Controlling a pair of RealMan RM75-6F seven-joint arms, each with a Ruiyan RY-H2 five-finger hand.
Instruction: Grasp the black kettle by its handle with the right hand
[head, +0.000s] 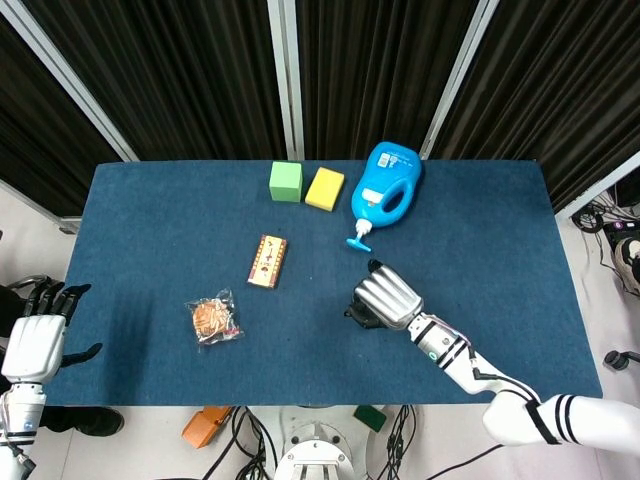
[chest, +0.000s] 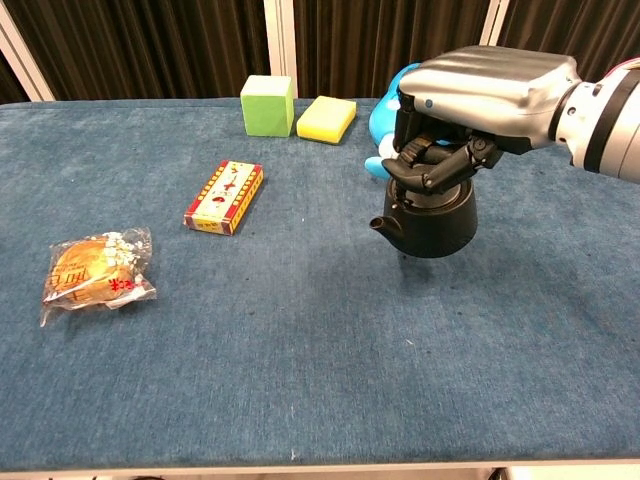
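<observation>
A blue cloth-covered table (chest: 300, 360) stands before black curtains (head: 200, 70). At the far edge, a green cube (chest: 267, 105) sits just left of a yellow block (chest: 327, 118). Right of these lies a blue jug (head: 386, 186) on its side, spout pointing nearward. Left of centre lies a red and yellow box (chest: 224, 196). Nearer and further left rests a clear-wrapped pastry (chest: 96, 272).
</observation>
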